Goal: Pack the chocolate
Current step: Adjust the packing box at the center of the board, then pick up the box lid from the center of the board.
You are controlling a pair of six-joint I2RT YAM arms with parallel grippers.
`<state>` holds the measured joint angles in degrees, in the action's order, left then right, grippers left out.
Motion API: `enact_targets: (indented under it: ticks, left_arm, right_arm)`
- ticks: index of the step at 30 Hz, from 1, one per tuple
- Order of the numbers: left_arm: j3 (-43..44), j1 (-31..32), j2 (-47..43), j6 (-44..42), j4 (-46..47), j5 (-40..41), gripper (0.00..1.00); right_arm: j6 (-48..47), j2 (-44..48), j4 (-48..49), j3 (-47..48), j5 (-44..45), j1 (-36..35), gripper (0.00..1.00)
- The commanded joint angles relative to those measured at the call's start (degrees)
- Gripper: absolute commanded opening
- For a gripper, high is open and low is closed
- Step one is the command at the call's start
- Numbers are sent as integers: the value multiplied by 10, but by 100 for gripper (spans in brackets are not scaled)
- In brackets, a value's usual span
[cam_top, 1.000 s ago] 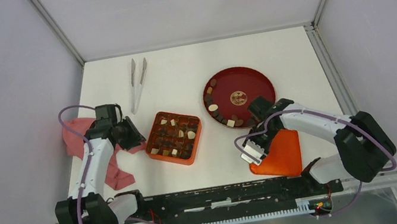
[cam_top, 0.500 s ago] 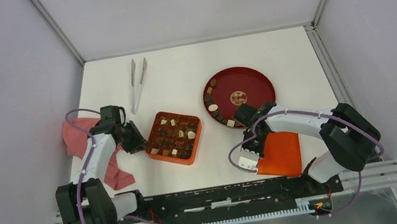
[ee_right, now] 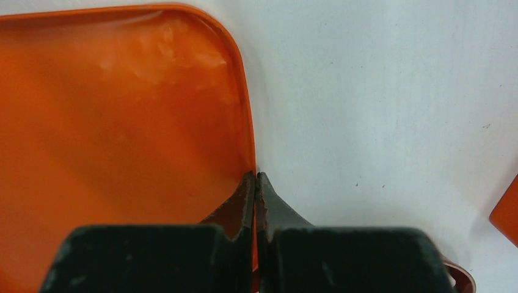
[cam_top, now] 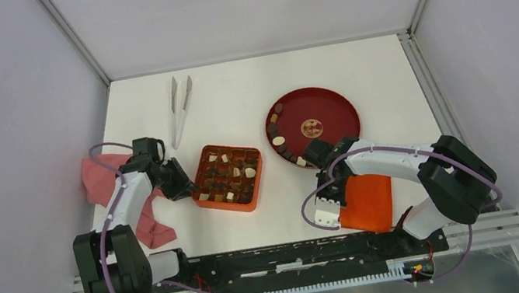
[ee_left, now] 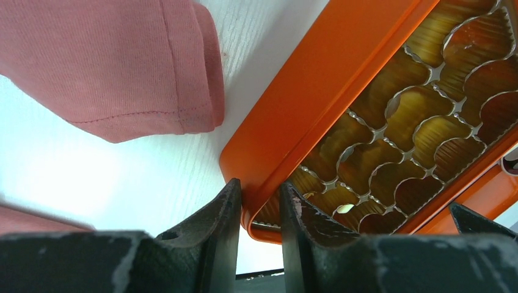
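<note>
Since the earlier frame the right gripper [ee_right: 255, 178] has closed on the rim of the lid [ee_right: 122, 122]; the left gripper [ee_left: 259, 189] is clamped on the box [ee_left: 317, 97] wall. Chocolate [cam_top: 249, 172], seated in the box toward the table's left edge and arced along the plate [cam_top: 336, 103] rim, could be scattered by a slipped lid; no long axis can be told.

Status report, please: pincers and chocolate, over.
Left pincer shut on orange box rim. Right pincer shut at lid edge. Chocolate partly in box, rest on plate.

Small bite-sized chocolate pieces [cam_top: 278, 141], dark brown, mid brown, cream-white. One batch curves along left and near rim of round dark-red plate [cam_top: 328, 104]. Others sit in orange square compartmented box [cam_top: 222, 206], one per compartment.
</note>
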<state>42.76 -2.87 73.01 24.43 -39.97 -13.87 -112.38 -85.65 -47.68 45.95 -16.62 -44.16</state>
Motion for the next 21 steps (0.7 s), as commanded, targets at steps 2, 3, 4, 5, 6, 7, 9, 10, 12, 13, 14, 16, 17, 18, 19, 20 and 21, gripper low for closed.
enact_targets:
  ticks: [2,3,4,5,6,7,9,10,12,13,14,16,17,18,19,20,21]
  left_arm:
    - [-7,4,17,21,9,-2,35]
    - [-6,5,20,20,9,-3,35]
    - [-5,6,23,20,9,-5,35]
    - [-4,7,25,20,9,-6,35]
    - [-4,8,26,20,9,-6,35]
    - [-2,9,27,20,9,-8,35]
    - [0,12,26,19,9,-15,36]
    - [1,14,25,19,8,-18,36]
    - [6,19,23,19,5,-26,37]
    - [7,21,20,21,3,-28,38]
    - [9,22,19,23,4,-29,39]
    - [13,45,17,28,2,-30,40]
    - [16,54,16,31,2,-29,40]
    - [18,60,16,34,2,-29,41]
    - [20,67,16,38,2,-29,42]
    - [22,74,17,42,2,-28,42]
    - [25,82,17,45,3,-28,42]
  right_arm:
    - [-16,17,-25,-2,-6,-3,0]
    - [-16,21,-27,0,-8,-3,0]
    - [-14,26,-30,3,-11,-3,0]
    - [-11,30,-33,7,-16,-3,0]
    - [-7,35,-37,11,-20,-3,0]
    - [-4,40,-40,15,-28,-3,0]
    - [4,52,-48,22,-46,-2,0]
    - [7,57,-54,27,-56,-2,0]
    - [14,64,-68,38,-76,-2,0]
    - [18,67,-79,44,-84,-2,0]
    - [20,69,-86,51,-94,-2,0]
    - [26,74,-101,65,-111,-1,0]
    - [30,77,-107,71,-121,-2,0]
    - [37,80,-109,79,-128,-2,0]
    - [48,85,-109,87,-137,-2,0]
    - [54,88,-112,95,-145,0,0]
    - [58,91,-114,106,-152,1,0]
